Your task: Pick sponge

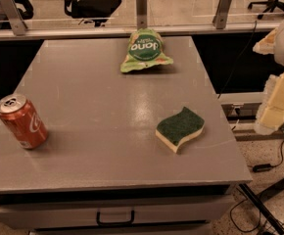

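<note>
The sponge lies flat on the right front part of the grey table. It has a dark green scouring top over pale yellow foam and a wavy edge. My gripper hangs at the frame's right edge, beyond the table's right side and to the right of the sponge. Its pale yellow fingers stand apart, open and empty. Nothing touches the sponge.
A green snack bag with white lettering lies at the table's far middle. A red soda can stands upright near the front left. A railing with posts runs behind the table. Cables lie on the floor at right.
</note>
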`<state>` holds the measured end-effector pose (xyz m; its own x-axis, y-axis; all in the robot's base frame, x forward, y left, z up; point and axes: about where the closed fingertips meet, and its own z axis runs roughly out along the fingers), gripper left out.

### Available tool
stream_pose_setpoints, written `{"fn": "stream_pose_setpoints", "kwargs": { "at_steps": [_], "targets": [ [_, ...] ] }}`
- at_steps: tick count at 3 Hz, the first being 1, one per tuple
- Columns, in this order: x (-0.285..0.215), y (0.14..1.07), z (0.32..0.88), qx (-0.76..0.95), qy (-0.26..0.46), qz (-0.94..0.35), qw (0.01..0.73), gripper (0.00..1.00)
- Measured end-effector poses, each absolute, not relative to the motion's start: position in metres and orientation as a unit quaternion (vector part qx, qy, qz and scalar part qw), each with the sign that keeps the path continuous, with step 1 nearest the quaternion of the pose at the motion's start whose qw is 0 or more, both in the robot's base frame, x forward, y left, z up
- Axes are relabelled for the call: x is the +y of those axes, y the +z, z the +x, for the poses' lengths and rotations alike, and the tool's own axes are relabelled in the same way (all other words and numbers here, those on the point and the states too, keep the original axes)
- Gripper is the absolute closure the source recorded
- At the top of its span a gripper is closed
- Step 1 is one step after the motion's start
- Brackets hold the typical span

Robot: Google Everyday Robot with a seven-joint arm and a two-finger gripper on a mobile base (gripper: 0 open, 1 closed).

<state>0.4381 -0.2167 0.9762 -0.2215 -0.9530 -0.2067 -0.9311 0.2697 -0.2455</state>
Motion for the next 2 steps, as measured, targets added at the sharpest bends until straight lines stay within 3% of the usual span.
{"fn": "stream_pose_setpoints", "kwargs": {
  "at_steps": [2],
  "targets": [
    [-0.199,0.961,0.449,0.773,-0.02,-0.614,0.159,0.0]
  ]
}}
